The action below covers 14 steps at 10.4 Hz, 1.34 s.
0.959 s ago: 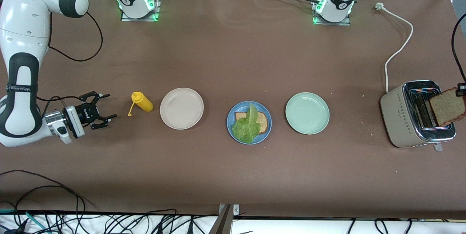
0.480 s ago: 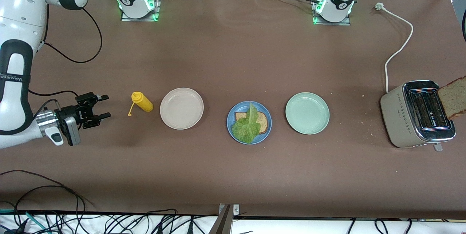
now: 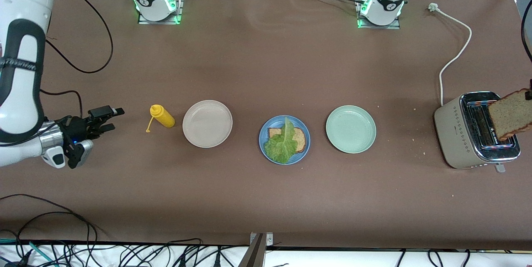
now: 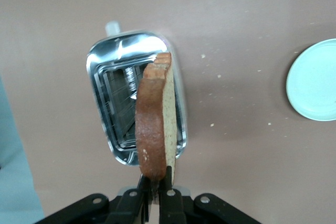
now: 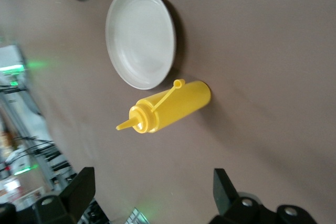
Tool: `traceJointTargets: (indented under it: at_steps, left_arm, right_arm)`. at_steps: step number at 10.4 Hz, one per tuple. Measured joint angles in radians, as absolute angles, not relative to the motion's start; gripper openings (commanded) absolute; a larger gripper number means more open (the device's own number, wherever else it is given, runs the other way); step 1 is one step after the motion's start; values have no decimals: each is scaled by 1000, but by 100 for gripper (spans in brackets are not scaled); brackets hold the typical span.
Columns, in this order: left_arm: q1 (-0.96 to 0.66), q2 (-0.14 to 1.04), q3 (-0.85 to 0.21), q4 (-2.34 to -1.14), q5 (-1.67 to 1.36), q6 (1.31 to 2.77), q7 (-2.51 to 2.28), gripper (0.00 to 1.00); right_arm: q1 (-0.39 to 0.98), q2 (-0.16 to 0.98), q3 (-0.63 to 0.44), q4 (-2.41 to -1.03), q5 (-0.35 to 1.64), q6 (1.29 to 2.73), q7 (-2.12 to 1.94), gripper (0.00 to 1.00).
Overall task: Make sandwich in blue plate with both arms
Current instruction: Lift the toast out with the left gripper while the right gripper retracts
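Bright even overhead light, soft shadows, toaster [image 4: 135,103] glare

A matt brown cloth-like table cover [image 3: 266,72] carries a smooth matt round blue plate [image 3: 264,135], a glossy yellow plastic squeeze bottle [image 5: 170,106], and a beige toaster [image 3: 455,134] with a mirror-bright chrome metal top [image 4: 100,66], above which hangs a rough, speckled brown bread slice [image 4: 155,124].

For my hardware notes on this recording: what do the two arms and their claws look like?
Both arms are glossy white with black joint bands; their bases glow green. The right arm carries looping black cables, grey lettering on one black band and a silver wrist ring. The right claw is black with two fingers. The left claw is black too, with round screw heads on its body.
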<state>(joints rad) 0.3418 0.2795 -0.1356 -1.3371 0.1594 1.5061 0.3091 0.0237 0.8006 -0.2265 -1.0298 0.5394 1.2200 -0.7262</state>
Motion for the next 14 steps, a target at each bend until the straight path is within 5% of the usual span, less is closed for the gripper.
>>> traceJointTargets:
  at_steps: [6, 10, 14]
  left_arm:
    - [195, 298, -135, -1334, 55, 1488, 171, 0]
    - [80, 297, -136, -1399, -155, 1496, -56, 0]
    - [4, 327, -135, -1513, -449, 1724, -71, 0]
  right_arm:
    - [178, 628, -247, -1060, 209, 1270, -424, 100]
    - [197, 349, -156, -1406, 44, 1499, -122, 100]
    - [71, 24, -78, -1755, 40, 1664, -91, 100]
